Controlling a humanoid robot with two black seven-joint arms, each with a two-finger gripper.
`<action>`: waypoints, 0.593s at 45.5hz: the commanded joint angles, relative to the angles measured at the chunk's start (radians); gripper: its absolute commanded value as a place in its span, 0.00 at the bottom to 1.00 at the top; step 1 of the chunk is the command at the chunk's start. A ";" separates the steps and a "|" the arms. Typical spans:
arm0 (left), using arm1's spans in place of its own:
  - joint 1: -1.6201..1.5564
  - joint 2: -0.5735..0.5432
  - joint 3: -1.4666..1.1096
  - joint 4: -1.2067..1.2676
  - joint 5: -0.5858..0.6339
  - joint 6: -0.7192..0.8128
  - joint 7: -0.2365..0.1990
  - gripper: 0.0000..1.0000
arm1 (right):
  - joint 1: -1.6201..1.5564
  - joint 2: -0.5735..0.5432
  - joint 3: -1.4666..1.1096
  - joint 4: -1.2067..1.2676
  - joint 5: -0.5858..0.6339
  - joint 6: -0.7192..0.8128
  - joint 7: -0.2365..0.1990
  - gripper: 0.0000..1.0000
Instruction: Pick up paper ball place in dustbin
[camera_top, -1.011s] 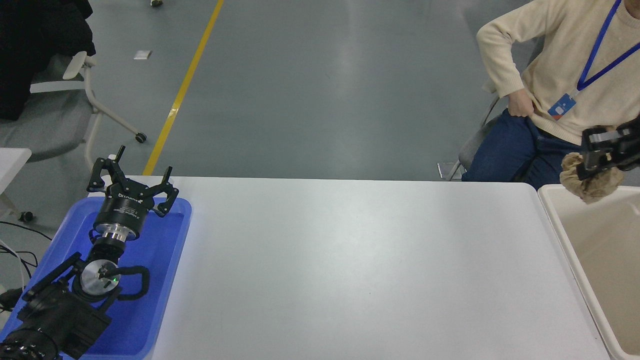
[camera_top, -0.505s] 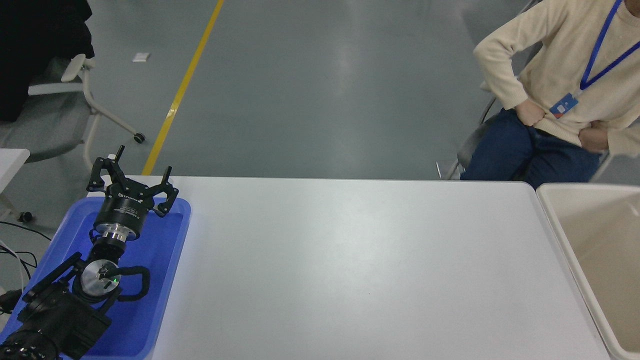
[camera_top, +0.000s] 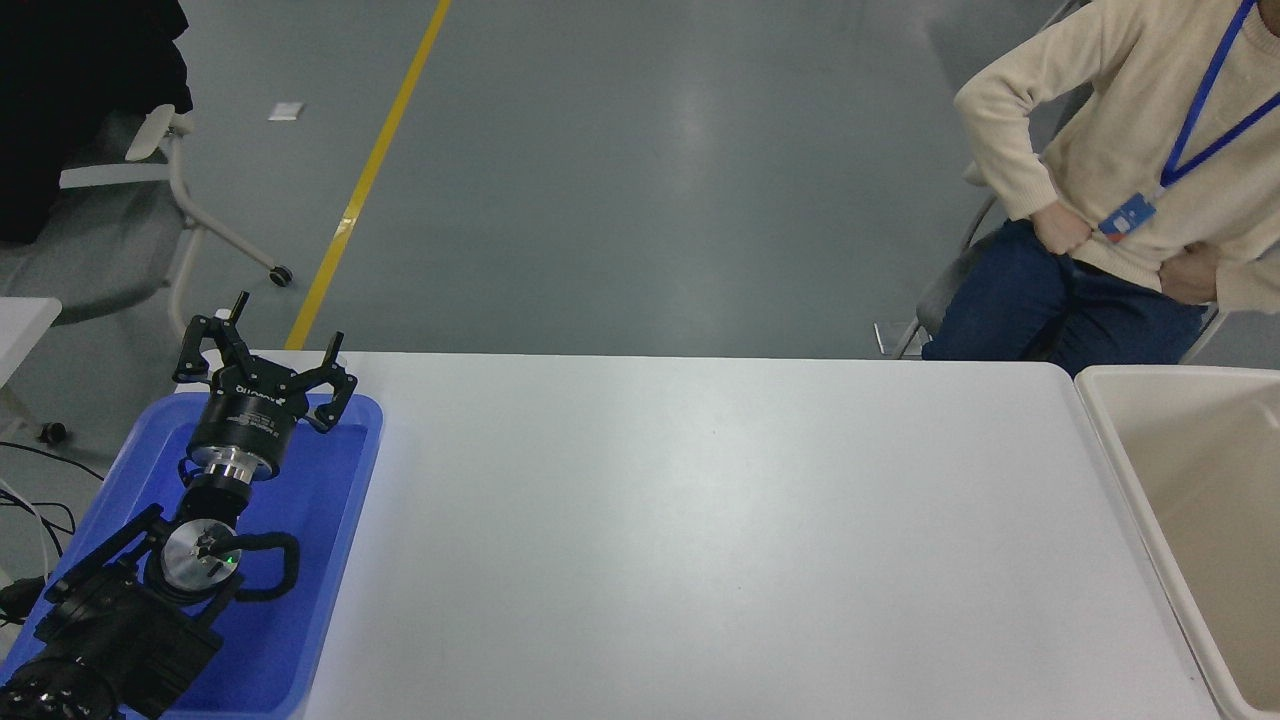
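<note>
Closest to us, our left arm rests at the lower left over the blue tray (camera_top: 330, 560). Our left gripper (camera_top: 262, 362) points away from us, over the far end of the tray, and its fingers are spread apart with nothing in them.

Next comes the white table (camera_top: 700, 520). We see nothing lying on it. At its right edge sits the dustbin (camera_top: 1105, 440), big and cream colored. We only see part of its inside, and that part shows no paper ball. The ball could be in the part we cannot see, or somewhere off the picture.

Our right arm and its gripper are not in the picture at all, so we cannot tell if that pincer is apart or together.

What could go wrong? If the ball is held off to the side and gets let go there, it could miss the bin and drop on the floor. We cannot check that from here.

Far away, a person (camera_top: 1130, 130) in a cream sweater sits on a chair.

One second ago our right gripper held the paper ball over the bin's far corner. Now both are gone from view.
</note>
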 joint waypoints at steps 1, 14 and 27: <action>0.000 0.000 -0.002 0.000 0.000 -0.002 0.000 1.00 | -0.354 0.090 0.215 -0.172 0.007 -0.116 0.000 0.00; 0.000 0.000 0.000 0.000 0.000 -0.002 0.000 1.00 | -0.624 0.281 0.342 -0.469 0.009 -0.213 0.000 0.00; 0.000 0.000 0.000 0.000 0.000 -0.002 0.000 1.00 | -0.757 0.353 0.520 -0.580 0.007 -0.320 0.000 0.00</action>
